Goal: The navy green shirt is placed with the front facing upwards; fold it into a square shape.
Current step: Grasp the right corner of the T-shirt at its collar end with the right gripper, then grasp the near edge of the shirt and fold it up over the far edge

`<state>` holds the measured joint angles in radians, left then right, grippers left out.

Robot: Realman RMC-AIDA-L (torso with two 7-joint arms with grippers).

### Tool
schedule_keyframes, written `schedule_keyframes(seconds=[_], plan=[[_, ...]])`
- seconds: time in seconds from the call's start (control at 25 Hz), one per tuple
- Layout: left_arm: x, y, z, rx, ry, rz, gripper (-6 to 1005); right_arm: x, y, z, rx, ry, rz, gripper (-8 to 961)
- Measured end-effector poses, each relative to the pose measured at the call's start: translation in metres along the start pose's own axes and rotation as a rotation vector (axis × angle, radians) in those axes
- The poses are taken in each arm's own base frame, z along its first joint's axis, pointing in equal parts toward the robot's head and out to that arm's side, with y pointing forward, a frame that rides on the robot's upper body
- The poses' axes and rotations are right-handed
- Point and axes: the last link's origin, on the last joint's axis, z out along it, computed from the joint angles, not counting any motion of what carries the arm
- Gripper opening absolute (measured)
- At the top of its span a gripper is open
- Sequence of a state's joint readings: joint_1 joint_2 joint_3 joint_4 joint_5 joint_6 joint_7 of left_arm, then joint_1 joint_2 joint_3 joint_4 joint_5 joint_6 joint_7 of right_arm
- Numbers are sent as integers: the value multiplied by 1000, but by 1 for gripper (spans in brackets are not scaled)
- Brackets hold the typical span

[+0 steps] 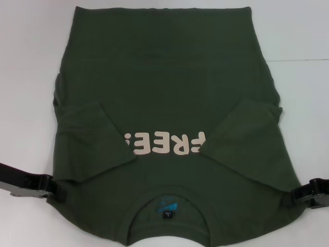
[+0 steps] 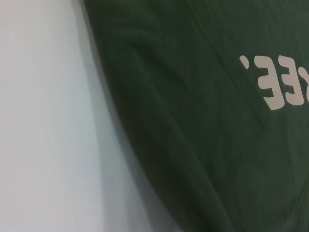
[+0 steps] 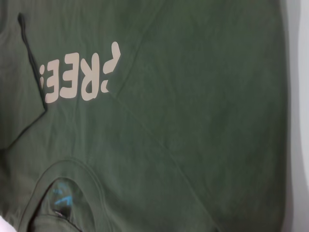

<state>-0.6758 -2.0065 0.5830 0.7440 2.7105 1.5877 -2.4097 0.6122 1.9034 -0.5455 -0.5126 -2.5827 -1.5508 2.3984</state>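
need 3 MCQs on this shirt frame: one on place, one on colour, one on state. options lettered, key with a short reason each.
1. Where is the collar of the navy green shirt?
A. At the edge nearest the robot
B. At the far edge
C. Under the right sleeve

2. What colour is the "FREE!" print?
A. Bright red
B. Cream
C. Black

3. How do the sleeves lie?
A. Spread straight outward
B. Rolled into tubes
C. Both folded inward over the chest

Key:
1. A: in the head view the collar and its blue label sit at the near edge.
2. B: the letters read cream against the dark green in all three views.
3. C: the left sleeve and right sleeve angle in and cover the ends of the print, while the left claw and right claw sit at the shoulder edges.
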Motion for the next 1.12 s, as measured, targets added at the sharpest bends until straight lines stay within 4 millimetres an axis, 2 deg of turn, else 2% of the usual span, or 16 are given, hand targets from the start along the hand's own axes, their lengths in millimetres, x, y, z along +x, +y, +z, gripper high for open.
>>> schedule_keyframes(seconds=[0.08,0.2,0.44,0.8,1.12], plan=[[0,0,0,0,0,0,104,0,0,0,1,1,0,566],[0,0,0,0,0,1,106,0,0,0,1,1,0,322],[0,0,0,0,0,2,109,0,0,0,0,-1,1,117],[1,-1,-1,-2,15,3,113,0,0,-2,-29,-31,-21,46],[3,-4,-6,-26,74,-4,117,1,0,-12,-132,-150,-37,47]])
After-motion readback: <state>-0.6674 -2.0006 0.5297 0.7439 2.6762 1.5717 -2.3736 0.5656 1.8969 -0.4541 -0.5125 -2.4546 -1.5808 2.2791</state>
